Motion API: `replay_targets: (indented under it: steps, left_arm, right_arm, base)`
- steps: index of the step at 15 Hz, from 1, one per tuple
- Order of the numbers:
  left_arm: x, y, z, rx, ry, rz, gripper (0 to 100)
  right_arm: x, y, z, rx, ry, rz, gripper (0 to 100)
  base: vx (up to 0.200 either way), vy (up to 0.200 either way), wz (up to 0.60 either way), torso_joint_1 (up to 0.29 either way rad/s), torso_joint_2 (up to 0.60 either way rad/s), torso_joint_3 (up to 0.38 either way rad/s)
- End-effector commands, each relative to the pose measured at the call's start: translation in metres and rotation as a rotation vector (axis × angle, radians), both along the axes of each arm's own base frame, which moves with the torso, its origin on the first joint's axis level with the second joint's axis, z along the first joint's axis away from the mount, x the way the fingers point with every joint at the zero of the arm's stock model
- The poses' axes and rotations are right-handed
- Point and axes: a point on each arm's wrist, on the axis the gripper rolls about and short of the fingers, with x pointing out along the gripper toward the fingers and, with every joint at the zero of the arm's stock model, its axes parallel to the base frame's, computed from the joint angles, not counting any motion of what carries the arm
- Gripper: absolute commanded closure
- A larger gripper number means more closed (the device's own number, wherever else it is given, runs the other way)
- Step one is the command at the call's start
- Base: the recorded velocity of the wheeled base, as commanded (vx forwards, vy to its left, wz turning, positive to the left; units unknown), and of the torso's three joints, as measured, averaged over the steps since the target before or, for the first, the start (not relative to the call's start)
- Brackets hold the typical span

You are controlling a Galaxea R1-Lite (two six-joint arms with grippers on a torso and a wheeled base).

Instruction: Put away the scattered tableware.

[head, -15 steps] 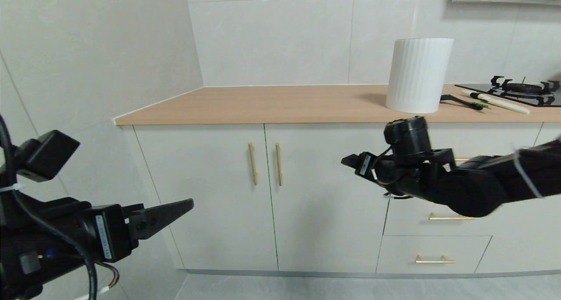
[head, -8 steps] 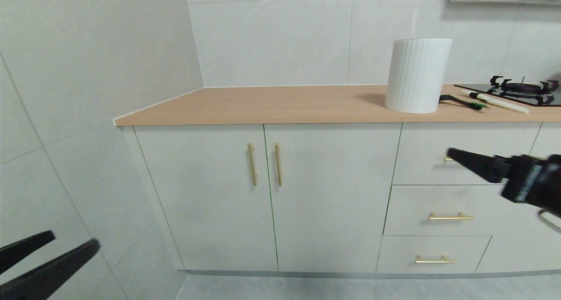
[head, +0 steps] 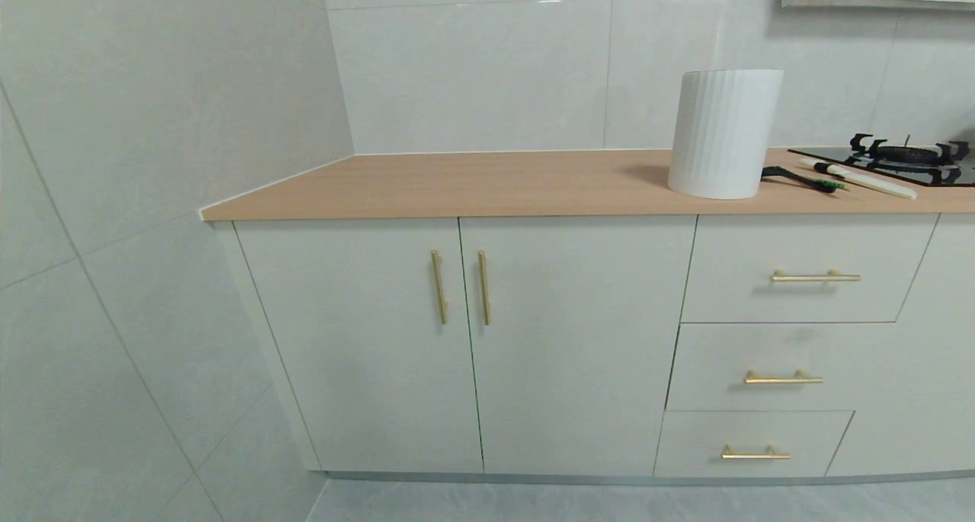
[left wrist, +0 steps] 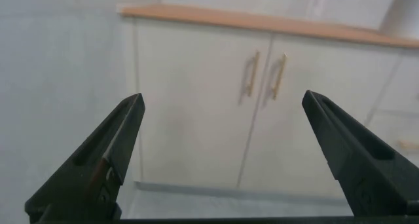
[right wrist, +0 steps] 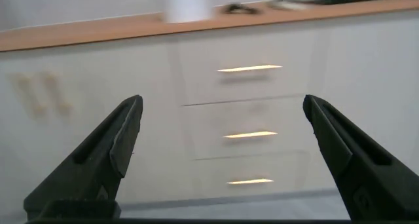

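left gripper [left wrist: 221, 99]: spread wide, holds nothing, touches nothing, faces the cupboard doors [left wrist: 196, 106].
right gripper [right wrist: 221, 101]: spread wide too, nothing in it, faces the drawers [right wrist: 262, 112].
tableware [head: 868, 179]: a few long tools lying flat on the surface [head: 495, 183], just beside the tall white pot [head: 724, 133], by the stove [head: 906, 156].
edges: the surface stops at the wall on the left.
open room: the long stretch of surface from the wall corner to the white pot.
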Motion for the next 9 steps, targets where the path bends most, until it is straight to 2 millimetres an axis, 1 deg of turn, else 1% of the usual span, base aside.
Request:
replay_targets:
  steps: [1, 2, 3, 4, 5, 6, 7, 8, 9]
  left_arm:
    - [-0.010, -0.004, -0.004, -0.004, -0.053, 0.085, 0]
    - [-0.016, -0.005, -0.011, 0.003, -0.077, 0.100, 0]
    - [-0.015, -0.007, -0.019, 0.018, -0.067, 0.124, 0]
    - [-0.015, -0.007, -0.021, 0.021, -0.062, 0.129, 0]
    - [-0.009, -0.006, -0.032, 0.023, -0.022, 0.142, 0]
    - [-0.003, -0.006, -0.043, 0.041, 0.024, 0.141, 0]
    - [0.004, -0.006, -0.057, 0.080, 0.077, 0.145, 0]
    - [0.014, -0.006, -0.077, 0.130, 0.122, 0.147, 0]
    - [0.021, -0.006, -0.088, 0.166, 0.096, 0.149, 0]
  right_arm:
    - [-0.022, -0.001, -0.020, 0.000, -0.052, -0.175, 0]
    - [-0.023, 0.002, -0.025, -0.002, -0.049, -0.221, 0]
    - [-0.026, 0.004, -0.038, -0.018, -0.049, -0.253, 0]
    - [-0.025, 0.005, -0.043, -0.028, -0.040, -0.254, 0]
    - [-0.019, 0.005, -0.055, -0.042, -0.003, -0.258, 0]
    - [-0.017, 0.005, -0.062, -0.043, 0.000, -0.247, 0]
    - [-0.012, 0.005, -0.074, -0.046, 0.028, -0.232, 0]
    - [-0.004, 0.005, -0.091, -0.053, 0.065, -0.226, 0]
    - [0.001, 0.005, -0.100, -0.057, 0.062, -0.210, 0]
  base:
    - [0.000, 0.000, 0.00, 0.000, 0.00, 0.000]
    - [0.000, 0.000, 0.00, 0.000, 0.00, 0.000]
    - [0.000, 0.000, 0.00, 0.000, 0.00, 0.000]
    - [0.000, 0.000, 0.00, 0.000, 0.00, 0.000]
    - [0.000, 0.000, 0.00, 0.000, 0.00, 0.000]
    - [0.000, 0.000, 0.00, 0.000, 0.00, 0.000]
    - [0.000, 0.000, 0.00, 0.000, 0.00, 0.000]
    - [0.000, 0.000, 0.00, 0.000, 0.00, 0.000]
    - [0.000, 0.000, 0.00, 0.000, 0.00, 0.000]
